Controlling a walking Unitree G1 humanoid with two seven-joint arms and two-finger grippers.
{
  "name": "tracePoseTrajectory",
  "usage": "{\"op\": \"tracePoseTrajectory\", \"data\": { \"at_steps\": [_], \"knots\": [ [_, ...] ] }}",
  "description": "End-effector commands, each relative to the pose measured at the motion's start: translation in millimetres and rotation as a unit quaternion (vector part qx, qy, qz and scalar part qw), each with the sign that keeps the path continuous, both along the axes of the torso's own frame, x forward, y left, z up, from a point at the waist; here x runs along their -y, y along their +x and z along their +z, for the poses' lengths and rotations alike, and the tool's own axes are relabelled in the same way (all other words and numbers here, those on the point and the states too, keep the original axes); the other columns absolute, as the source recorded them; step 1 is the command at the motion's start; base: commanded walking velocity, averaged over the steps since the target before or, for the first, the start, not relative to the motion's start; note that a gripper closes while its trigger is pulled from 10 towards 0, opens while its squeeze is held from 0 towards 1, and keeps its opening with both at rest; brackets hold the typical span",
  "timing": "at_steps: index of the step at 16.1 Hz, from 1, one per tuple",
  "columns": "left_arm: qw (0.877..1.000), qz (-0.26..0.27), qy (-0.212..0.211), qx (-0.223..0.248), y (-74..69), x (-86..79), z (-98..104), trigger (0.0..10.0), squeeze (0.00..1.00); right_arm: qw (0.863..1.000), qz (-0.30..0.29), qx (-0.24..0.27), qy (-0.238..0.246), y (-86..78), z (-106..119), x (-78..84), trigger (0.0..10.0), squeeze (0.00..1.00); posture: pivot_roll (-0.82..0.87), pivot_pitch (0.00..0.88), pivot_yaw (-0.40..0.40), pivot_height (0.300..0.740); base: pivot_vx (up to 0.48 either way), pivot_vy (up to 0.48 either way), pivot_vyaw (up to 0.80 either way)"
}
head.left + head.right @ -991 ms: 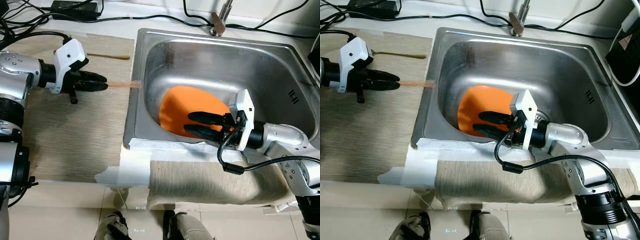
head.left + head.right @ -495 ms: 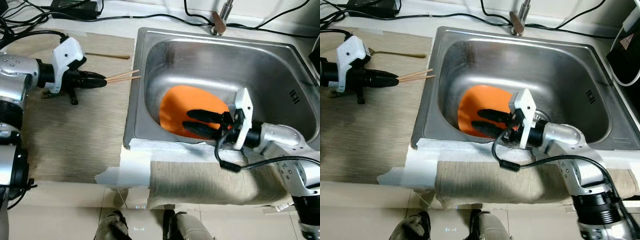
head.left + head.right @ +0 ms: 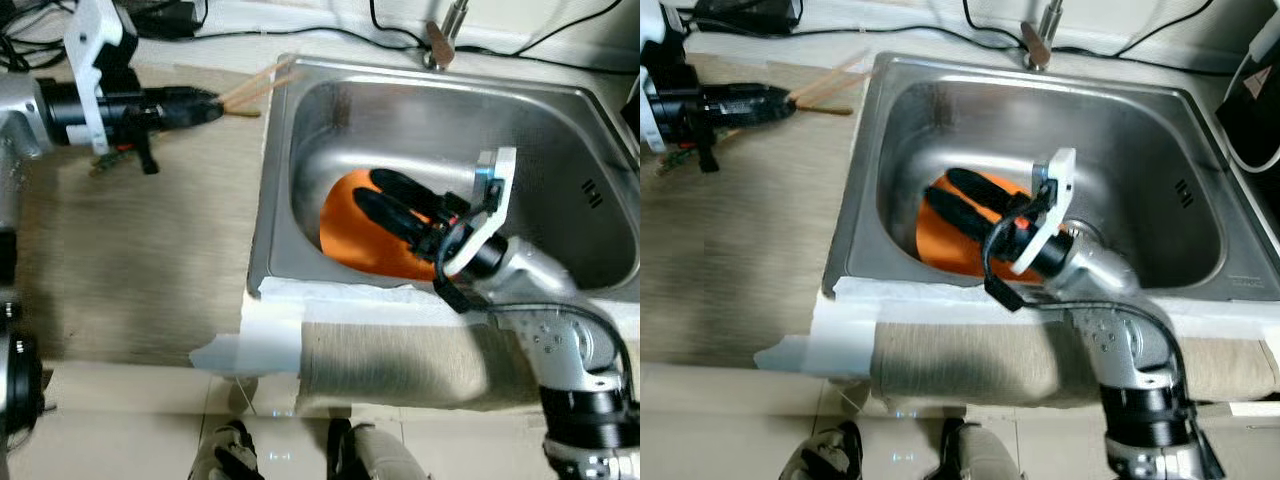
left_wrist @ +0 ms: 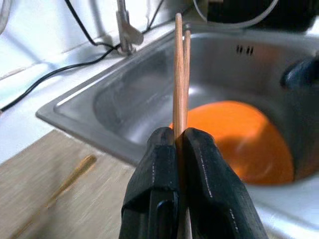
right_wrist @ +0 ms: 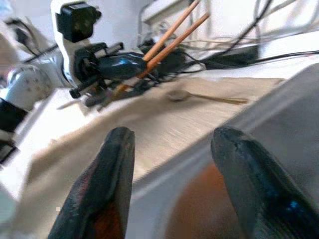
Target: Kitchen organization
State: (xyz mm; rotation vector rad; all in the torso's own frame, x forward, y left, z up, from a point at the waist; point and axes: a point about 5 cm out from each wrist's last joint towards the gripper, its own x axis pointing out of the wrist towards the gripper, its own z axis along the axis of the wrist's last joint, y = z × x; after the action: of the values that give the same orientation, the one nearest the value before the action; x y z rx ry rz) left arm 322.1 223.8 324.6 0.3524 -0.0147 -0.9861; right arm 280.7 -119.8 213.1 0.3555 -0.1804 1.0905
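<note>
Right gripper spread wide and empty over orange plate in steel sink; left gripper clamps chopsticks.
Plate: smooth, round, likely light plastic, slippery when wet, best taken by the rim. Farther left, above the woven mat, the chopsticks are thin stiff wood, light, pinched near the middle, tips over the sink edge. A gold spoon lies beyond.
</note>
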Motion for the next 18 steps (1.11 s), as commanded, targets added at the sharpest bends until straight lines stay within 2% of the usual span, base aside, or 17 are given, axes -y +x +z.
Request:
{"op": "tracePoseTrajectory", "data": {
  "at_steps": [1,2,4,6,10,12,13,15,16,18],
  "knots": [
    [1.0,0.006,-0.015,-0.001,-7.3,7.2,0.3,0.0,0.0,1.0,0.014,0.005,0.015,-6.3,3.8,-0.6,10.0,1.0,-0.1,0.206,-0.082,0.74,0.0,0.0,0.0],
    [0.999,-0.01,-0.042,-0.007,-18.1,19.7,-6.6,0.0,0.0,0.999,0.022,-0.002,0.037,-8.3,5.1,-1.7,10.0,1.0,-0.1,0.215,-0.089,0.74,0.0,0.0,0.0],
    [0.998,-0.022,-0.048,-0.016,-23.9,26.5,-10.2,0.0,0.0,0.998,0.027,-0.005,0.054,-8.6,7.8,-1.6,10.0,1.0,-0.1,0.217,-0.087,0.74,0.0,0.0,0.0],
    [0.994,-0.044,-0.078,-0.063,-36.4,38.0,-21.3,0.0,0.0,0.995,0.032,-0.007,0.089,-7.7,15.2,-2.6,10.0,1.0,-0.1,0.222,-0.083,0.74,0.0,0.0,0.0],
    [0.986,-0.07,-0.109,-0.102,-56.9,54.1,-38.5,0.0,0.0,0.993,0.051,-0.021,0.105,-10.1,16.1,-7.4,10.0,1.0,-0.1,0.226,-0.085,0.74,0.0,0.0,0.0],
    [0.985,-0.081,-0.114,-0.103,-61.7,57.4,-38.7,0.0,0.0,0.992,0.058,-0.023,0.106,-10.1,17.0,-9.5,10.0,0.29,-0.1,0.228,-0.088,0.74,0.0,0.0,0.0],
    [0.983,-0.091,-0.118,-0.105,-65.9,58.5,-37.9,0.0,0.0,0.992,0.066,-0.028,0.102,-10.7,17.1,-10.9,10.0,0.0,-0.1,0.23,-0.091,0.74,0.0,0.0,0.0],
    [0.981,-0.1,-0.119,-0.116,-72.3,59.8,-40.9,0.0,0.0,0.991,0.085,-0.035,0.1,-12.5,17.7,-13.7,10.0,0.0,-0.1,0.229,-0.097,0.74,0.0,0.0,0.0],
    [0.98,-0.105,-0.12,-0.121,-75.4,61.2,-42.1,0.0,0.0,0.99,0.095,-0.036,0.099,-14.0,17.9,-14.7,7.8,0.0,-0.1,0.227,-0.101,0.74,0.0,0.0,0.0],
    [0.977,-0.119,-0.125,-0.127,-78.9,63.7,-43.1,0.0,0.0,0.989,0.108,-0.038,0.098,-16.0,17.8,-16.4,0.0,0.0,-0.1,0.227,-0.103,0.74,0.0,0.0,0.0]
  ]
}}
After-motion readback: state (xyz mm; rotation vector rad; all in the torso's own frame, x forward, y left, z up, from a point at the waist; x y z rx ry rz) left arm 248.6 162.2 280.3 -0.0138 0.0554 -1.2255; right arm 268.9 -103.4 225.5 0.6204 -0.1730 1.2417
